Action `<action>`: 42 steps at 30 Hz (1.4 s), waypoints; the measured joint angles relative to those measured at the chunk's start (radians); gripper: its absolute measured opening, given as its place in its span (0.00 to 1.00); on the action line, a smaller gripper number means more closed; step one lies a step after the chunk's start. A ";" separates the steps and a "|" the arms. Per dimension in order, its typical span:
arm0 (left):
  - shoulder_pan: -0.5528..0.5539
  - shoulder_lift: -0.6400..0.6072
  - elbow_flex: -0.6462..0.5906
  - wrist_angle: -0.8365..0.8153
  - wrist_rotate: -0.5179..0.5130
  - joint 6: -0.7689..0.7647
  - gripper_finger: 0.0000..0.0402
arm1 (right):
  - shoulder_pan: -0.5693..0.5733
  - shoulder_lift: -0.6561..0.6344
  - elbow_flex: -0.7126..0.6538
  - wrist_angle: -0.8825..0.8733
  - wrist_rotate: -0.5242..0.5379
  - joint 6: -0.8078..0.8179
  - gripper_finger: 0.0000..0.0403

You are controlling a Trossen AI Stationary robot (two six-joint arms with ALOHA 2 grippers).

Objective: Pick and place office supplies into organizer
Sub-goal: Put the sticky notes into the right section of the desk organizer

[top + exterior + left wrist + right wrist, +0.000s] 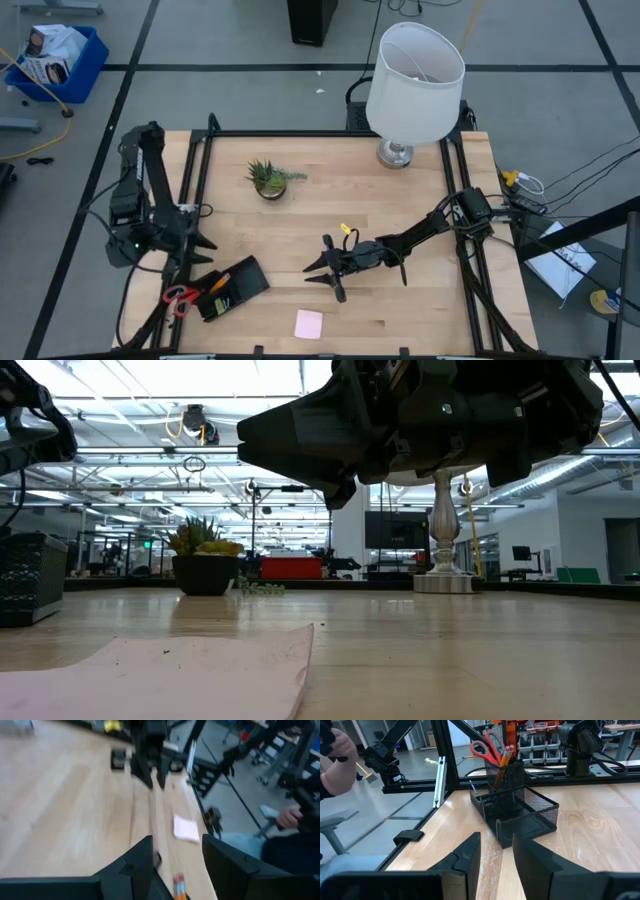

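Note:
The black mesh organizer stands near the table's front left corner. Red-handled scissors and orange pencils stand upright in its cup. The pink sticky-note pad lies flat near the front edge. A small yellow item is attached to the right gripper's cable. My left gripper hovers open just behind the organizer, with pencil ends showing below its fingers. My right gripper hangs open above mid-table, pointing level at the organizer, with nothing between its fingers.
A small potted plant stands at the back left and a white-shaded lamp at the back right. A black frame rail runs along the table's left edge. A person sits beyond the table's front edge.

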 joint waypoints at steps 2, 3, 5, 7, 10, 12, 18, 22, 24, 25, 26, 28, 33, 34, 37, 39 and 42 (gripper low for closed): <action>0.017 0.002 0.000 0.049 -0.031 0.075 0.44 | 0.000 0.000 0.000 0.000 0.000 -0.003 0.27; 0.028 0.002 0.000 0.080 -0.039 0.113 0.44 | 0.000 0.000 0.000 0.000 0.000 -0.003 0.27; 0.054 0.009 0.000 0.146 -0.056 0.194 0.44 | 0.000 0.000 0.000 0.000 0.000 -0.005 0.27; 0.082 0.026 0.000 0.219 -0.077 0.279 0.44 | 0.000 0.000 0.000 0.000 -0.002 -0.005 0.27; 0.129 0.066 0.000 0.330 -0.068 0.393 0.44 | 0.003 0.000 0.000 0.000 -0.008 0.011 0.27; 0.165 0.106 0.000 0.396 -0.044 0.448 0.44 | 0.010 0.000 0.000 -0.012 -0.012 0.045 0.27; 0.276 0.270 -0.001 0.521 0.014 0.471 0.44 | 0.030 0.000 0.000 -0.141 -0.192 0.351 0.27; 0.344 0.387 -0.001 0.598 0.018 0.472 0.44 | 0.028 0.000 0.000 -0.229 -0.322 0.711 0.27; 0.368 0.436 -0.001 0.639 0.018 0.486 0.44 | 0.033 0.000 0.000 -0.249 -0.356 0.839 0.27; 0.377 0.456 -0.001 0.661 0.021 0.500 0.44 | 0.038 0.000 0.000 -0.249 -0.365 0.884 0.27; 0.384 0.474 -0.001 0.684 0.022 0.517 0.44 | 0.042 0.000 0.000 -0.245 -0.372 0.926 0.27; 0.396 0.504 -0.001 0.723 0.024 0.546 0.44 | 0.050 0.000 0.000 -0.243 -0.369 1.000 0.27; 0.399 0.534 -0.001 0.786 0.063 0.558 0.44 | 0.075 -0.002 0.003 -0.319 -0.290 1.094 0.27; 0.399 0.534 -0.001 0.789 0.077 0.564 0.44 | 0.079 -0.003 0.004 -0.335 -0.272 1.113 0.27; 0.399 0.533 -0.001 0.796 0.102 0.568 0.44 | 0.093 -0.004 0.027 -0.409 -0.236 1.128 0.27; 0.399 0.533 -0.001 0.795 0.109 0.568 0.44 | 0.105 -0.004 0.067 -0.505 -0.213 1.127 0.27; 0.399 0.533 -0.001 0.796 0.110 0.568 0.44 | 0.122 -0.001 0.145 -0.700 -0.187 1.106 0.27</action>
